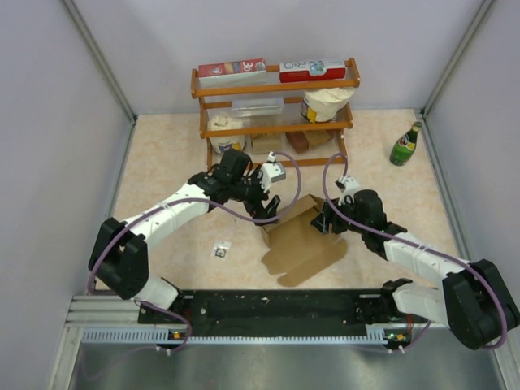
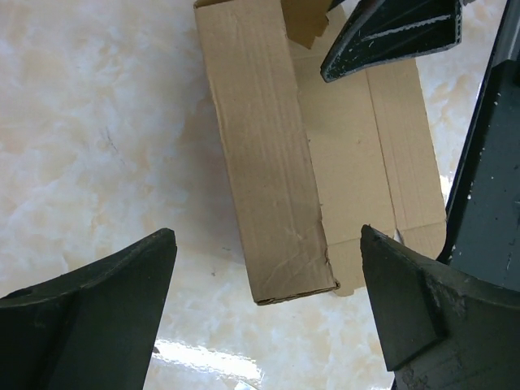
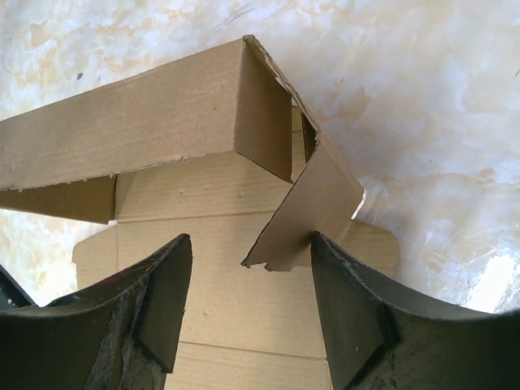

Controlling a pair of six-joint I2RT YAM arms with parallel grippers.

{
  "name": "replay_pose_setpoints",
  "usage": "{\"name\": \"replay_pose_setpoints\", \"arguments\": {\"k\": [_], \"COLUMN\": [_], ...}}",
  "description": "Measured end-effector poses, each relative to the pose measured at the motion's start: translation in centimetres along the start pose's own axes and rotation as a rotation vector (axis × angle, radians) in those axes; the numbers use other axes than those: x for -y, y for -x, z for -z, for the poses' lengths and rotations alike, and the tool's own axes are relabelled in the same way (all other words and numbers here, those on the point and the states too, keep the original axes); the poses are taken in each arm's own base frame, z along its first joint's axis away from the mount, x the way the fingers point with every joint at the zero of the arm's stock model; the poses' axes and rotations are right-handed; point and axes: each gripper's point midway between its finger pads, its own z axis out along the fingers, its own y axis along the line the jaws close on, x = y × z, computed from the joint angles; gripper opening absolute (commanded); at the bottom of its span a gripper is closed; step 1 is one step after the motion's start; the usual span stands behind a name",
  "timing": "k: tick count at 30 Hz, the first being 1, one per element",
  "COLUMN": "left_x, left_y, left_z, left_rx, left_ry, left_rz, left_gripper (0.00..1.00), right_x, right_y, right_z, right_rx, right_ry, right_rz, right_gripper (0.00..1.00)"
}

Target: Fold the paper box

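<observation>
A plain brown paper box [image 1: 305, 236] lies near the middle of the pale marbled table [image 1: 162, 162], between the two robot arms, well short of the wooden shelf [image 1: 276, 85] at the far end. A green bottle [image 1: 405, 145] stands far to the right.

The box appears partly folded. One long wall [image 3: 146, 122] stands upright along its far side, with a corner formed at one end. At that corner a side flap [image 3: 305, 211] juts out at a slant, loose and not tucked in. The broad lid panel [image 1: 309, 252] lies flat on the table toward the arms.

The left gripper [image 1: 270, 207] hovers over the left end of the box, jaws spread wide and holding nothing. The right gripper [image 1: 329, 218] sits at the right end, its jaws apart; in the right wrist view the tip of the loose flap hangs between its fingers [image 3: 341, 309] and is not pinched.

The job looks about partway done. Apparently still to do: tuck in the loose flap, raise the remaining walls, and close the lid.
</observation>
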Motion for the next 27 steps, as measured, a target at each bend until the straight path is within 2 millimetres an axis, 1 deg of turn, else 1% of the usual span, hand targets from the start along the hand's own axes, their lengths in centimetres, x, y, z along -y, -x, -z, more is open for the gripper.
{"name": "replay_pose_setpoints", "arguments": {"k": [6, 14, 23, 27], "left_x": [0.1, -0.6, 0.1, -0.1], "left_y": [-0.6, -1.8, -2.5, -2.6], "left_z": [-0.4, -1.3, -2.6, -2.8], "left_rx": [-0.015, -0.053, -0.078, -0.084], "left_ry": [-0.009, 0.017, 0.022, 0.038], "left_rz": [0.006, 0.029, 0.046, 0.044], "left_gripper": [0.99, 0.99, 0.99, 0.99], "right_x": [-0.3, -0.2, -0.1, 0.0], "right_y": [0.6, 0.4, 0.3, 0.2], "right_z": [0.3, 0.4, 0.5, 0.5], "right_rx": [0.022, 0.015, 0.011, 0.009], "right_ry": [0.007, 0.004, -0.006, -0.010], "right_rz": [0.007, 0.004, 0.002, 0.001], "right_gripper": [0.61, 0.61, 0.62, 0.62]}}
